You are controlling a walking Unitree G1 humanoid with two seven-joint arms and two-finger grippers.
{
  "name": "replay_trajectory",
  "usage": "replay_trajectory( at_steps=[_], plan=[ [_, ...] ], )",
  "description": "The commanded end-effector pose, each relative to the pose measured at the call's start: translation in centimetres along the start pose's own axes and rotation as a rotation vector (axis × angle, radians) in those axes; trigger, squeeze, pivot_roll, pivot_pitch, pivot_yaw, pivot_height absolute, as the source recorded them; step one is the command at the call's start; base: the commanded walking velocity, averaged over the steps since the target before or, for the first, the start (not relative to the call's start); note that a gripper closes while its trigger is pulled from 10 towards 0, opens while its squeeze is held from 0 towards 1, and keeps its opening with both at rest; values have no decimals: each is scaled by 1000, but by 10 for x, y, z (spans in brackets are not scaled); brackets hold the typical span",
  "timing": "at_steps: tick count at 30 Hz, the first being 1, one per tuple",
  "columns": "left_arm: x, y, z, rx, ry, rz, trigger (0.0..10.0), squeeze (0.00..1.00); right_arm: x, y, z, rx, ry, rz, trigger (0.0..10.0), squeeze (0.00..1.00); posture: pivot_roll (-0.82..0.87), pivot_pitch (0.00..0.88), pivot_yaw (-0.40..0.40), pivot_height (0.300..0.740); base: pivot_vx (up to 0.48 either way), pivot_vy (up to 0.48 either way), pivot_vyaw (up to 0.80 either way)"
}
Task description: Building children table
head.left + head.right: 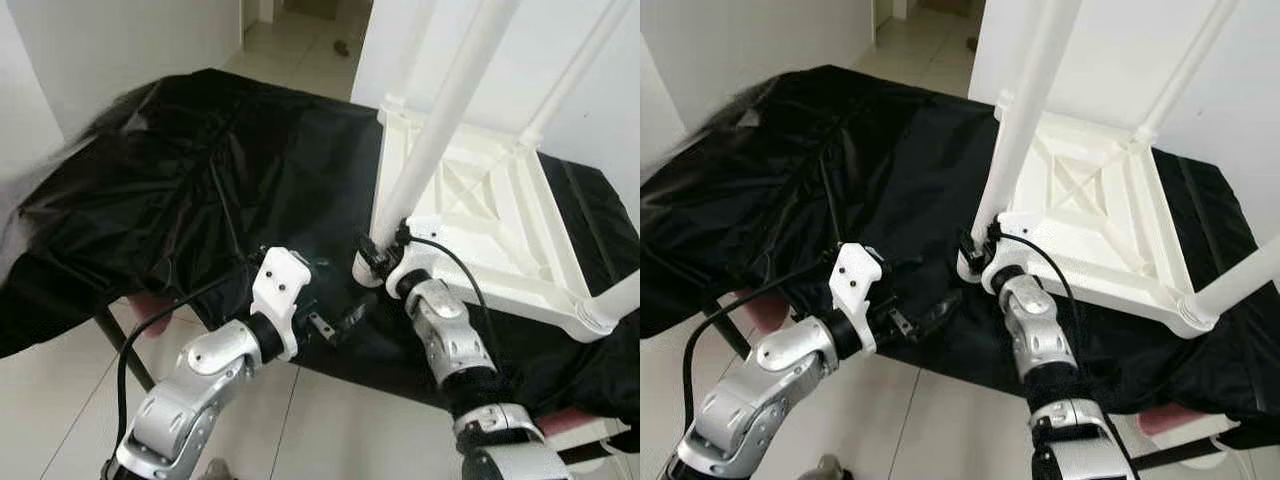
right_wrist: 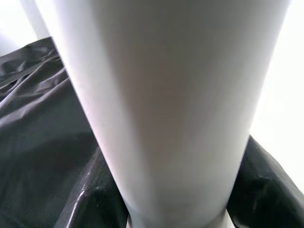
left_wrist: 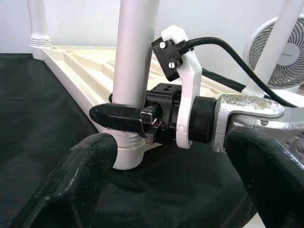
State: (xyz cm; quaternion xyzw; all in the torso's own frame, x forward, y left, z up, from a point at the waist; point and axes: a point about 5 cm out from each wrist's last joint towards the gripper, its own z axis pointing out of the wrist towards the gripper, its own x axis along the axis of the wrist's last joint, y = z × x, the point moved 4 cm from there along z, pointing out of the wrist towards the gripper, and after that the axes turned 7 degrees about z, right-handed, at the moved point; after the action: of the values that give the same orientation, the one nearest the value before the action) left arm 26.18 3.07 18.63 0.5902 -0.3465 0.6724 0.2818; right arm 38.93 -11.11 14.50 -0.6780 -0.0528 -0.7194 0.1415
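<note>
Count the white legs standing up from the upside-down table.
4. One at the near-left corner, gripped low down by the right claw; one at the far-left corner; one at the far-right corner; one at the near-right corner.

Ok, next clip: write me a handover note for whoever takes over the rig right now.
Right claw: shut on the near table leg, just above its socket.
Left claw: open, empty, over the black cloth beside that leg.
Tabletop lies upside down on the cloth; legs stand at its corners.
Done: near leg stands in its socket.
Left: whether it is fully seated cannot be told; then turn the table upright.
</note>
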Motion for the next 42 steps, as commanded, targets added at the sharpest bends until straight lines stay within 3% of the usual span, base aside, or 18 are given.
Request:
replay_trajectory(
  at_steps=[1, 4, 7, 8, 10, 13, 14, 15, 16, 18, 19, 20, 23, 32, 33, 42],
  plan=[
    [-3, 5, 2, -19, -14, -13, 10000, 0, -16, 16, -8, -164, -55, -15, 0, 0, 139, 102, -128, 740, 0, 0, 0],
    [-3, 6, 2, -21, -13, -14, 10000, 0, -16, 11, -9, -273, -39, -11, 0, 0, 140, 98, -135, 740, 0, 0, 0],
    [-3, 6, 3, -21, -11, -15, 10000, 0, -17, 5, -10, -304, -41, 2, 0, 0, 140, 98, -135, 740, 0, 0, 0],
    [-3, 6, 3, -21, -11, -15, 10000, 0, -17, 5, -10, -304, -41, 2, 0, 0, 140, 98, -135, 740, 0, 0, 0],
    [-3, 7, 3, -15, -7, -21, 10000, 0, -18, -10, -9, -292, -46, 42, 0, 0, 143, 97, -141, 740, 0, 0, 0],
    [-3, 7, 3, -13, -6, -24, 10000, 0, -17, -12, -9, -275, -45, 43, 0, 0, 143, 95, -145, 740, 0, 0, 0],
    [-3, 7, 4, -11, -4, -27, 10000, 0, -15, -9, -9, -269, -42, 35, 1294, 0, 143, 95, -145, 740, 0, 0, 0],
    [-3, 7, 4, -11, -4, -27, 10000, 0, -15, -9, -9, -269, -42, 35, 1294, 0, 143, 95, -145, 740, 0, 0, 0],
    [-3, 7, 4, -8, -4, -25, 10000, 0, -13, -8, -10, -266, -38, 14, 10000, 0, 143, 95, -145, 740, 0, 0, 0],
    [-3, 7, 3, -7, -3, -22, 10000, 0, -12, -7, -10, -260, -33, 16, 10000, 0, 143, 95, -145, 740, 0, 0, 0],
    [-3, 6, 3, -6, -3, -21, 10000, 0, -11, -6, -11, -261, -29, 24, 10000, 110, 143, 95, -145, 740, 0, 0, 0],
    [-3, 6, 4, -5, -3, -21, 10000, 0, -9, -6, -12, -237, -20, 34, 10000, 1000, 147, 85, -150, 740, 0, 0, 0],
    [-3, 6, 4, -4, -2, -22, 10000, 0, -5, -3, -16, -191, -3, 70, 10000, 1000, 147, 85, -150, 740, 0, 0, 0],
    [-4, 6, 4, -3, -4, -20, 10000, 0, 8, 11, -32, -132, 56, 15, 10000, 1000, 145, 81, -151, 740, 0, 0, 0],
    [-4, 6, 3, -1, -4, -19, 10000, 0, 10, 9, -38, -109, 73, 27, 10000, 0, 142, 84, -150, 740, 0, 0, 0],
    [-5, 4, 3, 2, -6, -16, 10000, 0, 11, -3, -57, -53, 100, 41, 10000, 0, 132, 95, -140, 740, 0, 0, 0]
  ],
)
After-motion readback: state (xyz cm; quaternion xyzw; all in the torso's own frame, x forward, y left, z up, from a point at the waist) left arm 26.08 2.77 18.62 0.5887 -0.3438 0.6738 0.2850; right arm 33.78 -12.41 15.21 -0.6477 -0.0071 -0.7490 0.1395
